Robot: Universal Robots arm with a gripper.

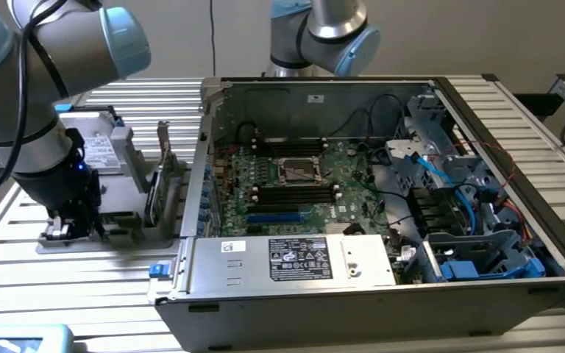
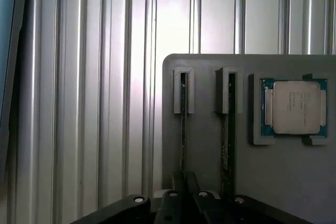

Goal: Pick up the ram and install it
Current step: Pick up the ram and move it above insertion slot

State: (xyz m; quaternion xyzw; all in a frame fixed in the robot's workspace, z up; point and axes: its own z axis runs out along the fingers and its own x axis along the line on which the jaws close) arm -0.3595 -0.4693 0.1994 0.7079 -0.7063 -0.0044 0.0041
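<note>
The black gripper (image 1: 70,224) on a grey-and-blue jointed arm (image 1: 27,95) hangs low at the exterior view's left, over a matte grey moulded holder (image 1: 115,229) on the ribbed aluminium table (image 1: 27,294). In the wrist view the gripper (image 2: 184,182) sits right at the ram (image 2: 182,129), a thin stick standing edge-on in a narrow slot of the holder (image 2: 283,182). A second stick (image 2: 227,140) fills the neighbouring slot, and a square metal-lidded processor (image 2: 296,107) lies in a recess beside it. The jaws are nearly shut; I cannot tell whether they are still closing. The open steel computer case (image 1: 263,301) with its green motherboard (image 1: 352,165) fills the centre and right.
</note>
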